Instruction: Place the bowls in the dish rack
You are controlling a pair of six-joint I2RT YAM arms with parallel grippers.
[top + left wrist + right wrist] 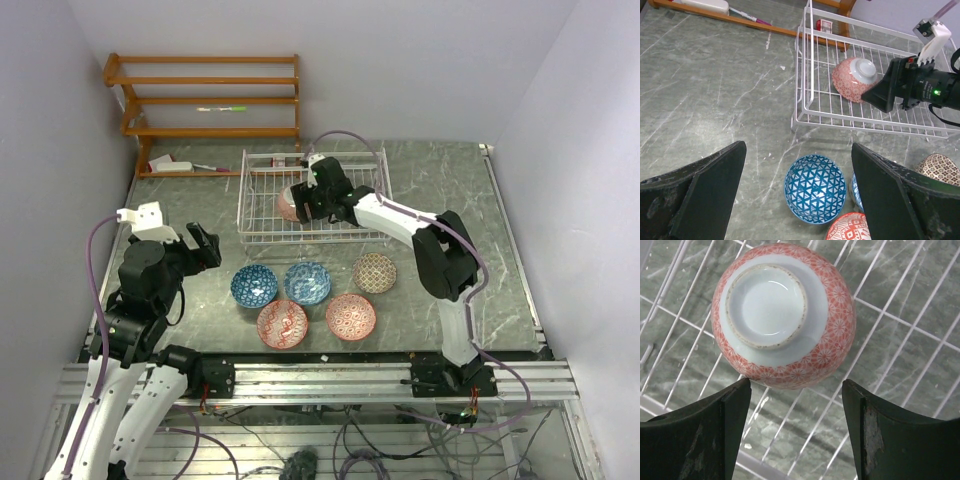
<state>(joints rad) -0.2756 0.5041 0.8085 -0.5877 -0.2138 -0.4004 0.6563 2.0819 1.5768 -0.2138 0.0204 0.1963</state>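
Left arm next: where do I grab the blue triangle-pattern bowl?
Pinch its left rim from above, one jaw inside, one outside. The triangle bowl sits upright and open; another blue bowl and a red bowl crowd its right and near sides.

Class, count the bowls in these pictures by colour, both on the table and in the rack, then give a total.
Blue bowls: 2
Red bowls: 3, one upside down in the dish rack
Tan bowl: 1
Total: 6

A robot lab cell: blank white walls (40,100), aluminium rail (320,381), loose cables (352,440).
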